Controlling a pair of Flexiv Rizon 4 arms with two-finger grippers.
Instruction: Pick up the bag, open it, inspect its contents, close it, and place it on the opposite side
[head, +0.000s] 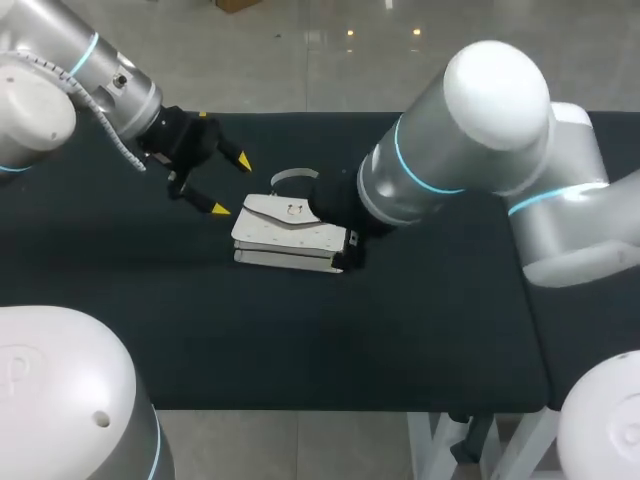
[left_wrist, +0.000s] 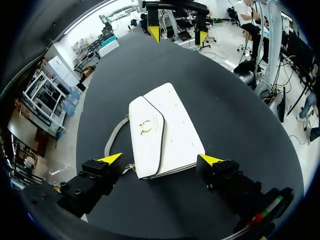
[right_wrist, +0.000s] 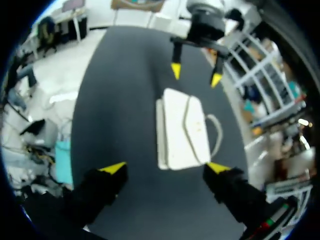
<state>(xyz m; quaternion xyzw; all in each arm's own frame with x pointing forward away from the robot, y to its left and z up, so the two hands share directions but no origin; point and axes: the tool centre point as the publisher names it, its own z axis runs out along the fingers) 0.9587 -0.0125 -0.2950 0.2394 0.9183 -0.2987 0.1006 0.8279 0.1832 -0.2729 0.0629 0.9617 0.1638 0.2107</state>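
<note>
A white handbag (head: 285, 235) with a closed flap and a gold clasp (left_wrist: 146, 126) lies flat on the black table, its grey strap (head: 293, 175) curling out behind it. My left gripper (head: 231, 184) hovers open just left of the bag. In the left wrist view that gripper (left_wrist: 160, 160) stands wide over the near end of the bag (left_wrist: 162, 130), touching nothing. My right gripper (right_wrist: 166, 168) is open too, above the opposite end of the bag (right_wrist: 182, 127). In the head view the right arm (head: 440, 150) hides its own fingers. Each wrist view shows the other gripper beyond the bag.
The black table top (head: 400, 330) stretches wide around the bag, with its front edge near and its far edge just behind both arms. Nothing else lies on it.
</note>
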